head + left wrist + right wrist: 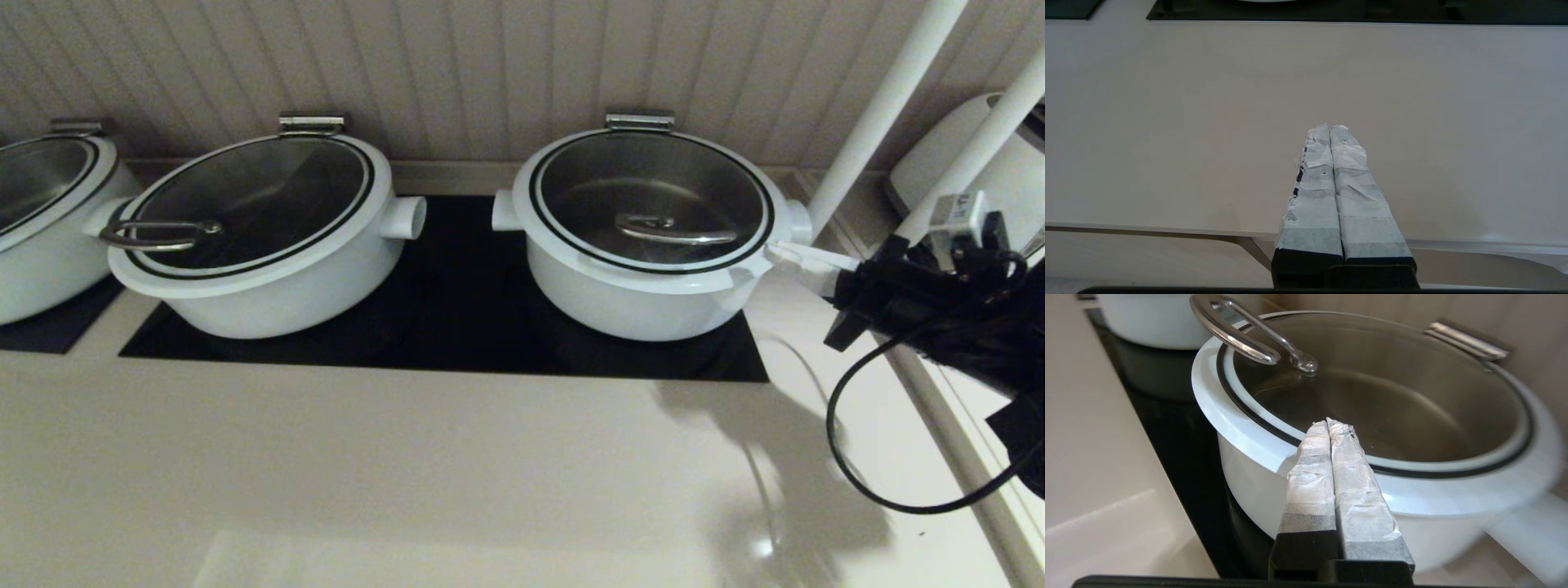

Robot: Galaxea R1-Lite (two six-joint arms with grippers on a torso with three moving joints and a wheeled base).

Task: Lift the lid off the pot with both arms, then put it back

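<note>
Sitting closed on the pot (645, 302), the lid (653, 204) rests flat on its white rim, on the right side of the black cooktop (457, 327). Whether a lift and return is already done or none has begun cannot be judged from this moment. The right gripper (1329, 422), fingers pressed together and holding nothing, reaches the lid's rim at the pot's right side, probably touching it. The left gripper (1329, 127), also pressed together, hovers over bare counter (1167, 122), well apart. No readable writing or brand shows.
</note>
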